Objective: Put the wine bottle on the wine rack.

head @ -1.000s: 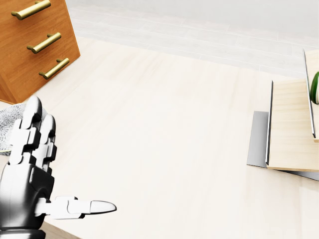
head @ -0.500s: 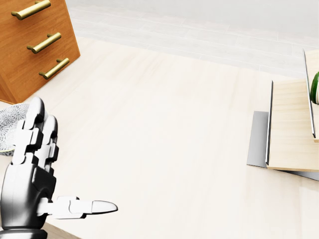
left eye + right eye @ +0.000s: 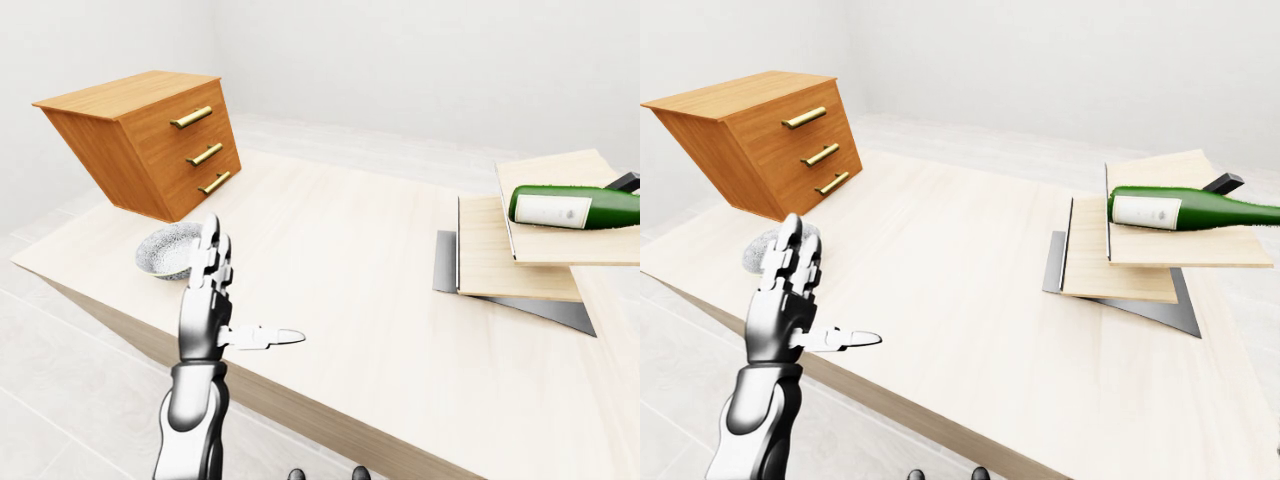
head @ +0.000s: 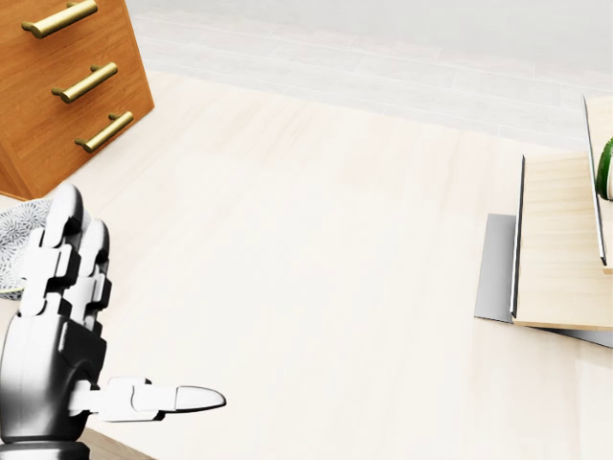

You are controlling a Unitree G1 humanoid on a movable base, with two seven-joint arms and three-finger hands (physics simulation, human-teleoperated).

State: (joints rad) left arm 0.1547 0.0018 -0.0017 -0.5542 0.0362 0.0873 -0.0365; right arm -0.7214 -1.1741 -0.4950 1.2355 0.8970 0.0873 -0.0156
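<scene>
Left-eye view. A pale wooden table is seen running across the picture. At upper left an orange-brown wooden chest of three drawers with brass handles stands on it, rendered tilted. Just below the chest a small grey patterned bowl is seen. The silver-and-black left hand is raised over the table's near edge, two fingers straight up, thumb stuck out to the right; nothing is held. At right a stepped rack of pale wooden boards on a grey metal base is seen; the dark green glass wine bottle with a white label lies on its side on the top board, neck running off the right edge. Hand and bottle are well apart. The right hand is not shown.

Head view. The picture is closer and steeper. Only the chest's drawer fronts, a sliver of the bowl behind the open hand, and the rack's lower boards are caught; of the bottle a mere green curve at the right edge is visible.

Right-eye view. The bowl is mostly hidden behind the fingers. More of the bottle's neck is shown, and a dark block past the top board.
</scene>
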